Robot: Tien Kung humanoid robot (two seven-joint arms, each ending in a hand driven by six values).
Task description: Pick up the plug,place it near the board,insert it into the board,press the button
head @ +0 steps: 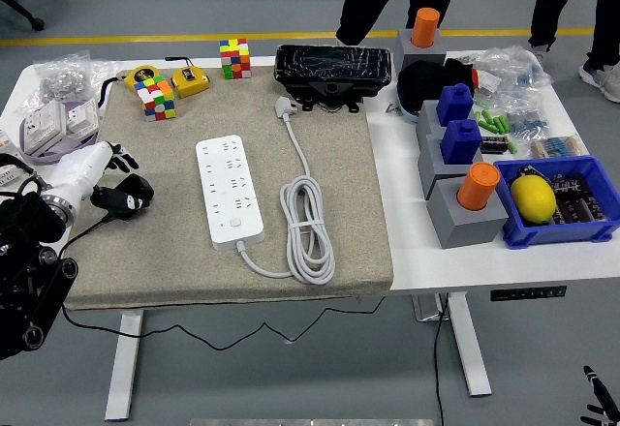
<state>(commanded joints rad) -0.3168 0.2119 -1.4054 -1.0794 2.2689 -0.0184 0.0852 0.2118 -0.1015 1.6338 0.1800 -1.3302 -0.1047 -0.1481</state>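
the left hand [108,176] rests on the mat's [174,261] left edge, fingers open beside a black plug [129,195] (its cord trails off). the white board [231,190] lies well apart, mid-mat.

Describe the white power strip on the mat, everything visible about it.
The white plastic power strip is a long, flat, round-cornered bar lying flat on the beige fabric mat, its length running away from the near edge and slightly tilted. Rows of socket holes cover its top, with one small button near its near end. Every socket is empty. Its white cable leaves the near end, coils beside it and ends in a white plug. No hand touches it.
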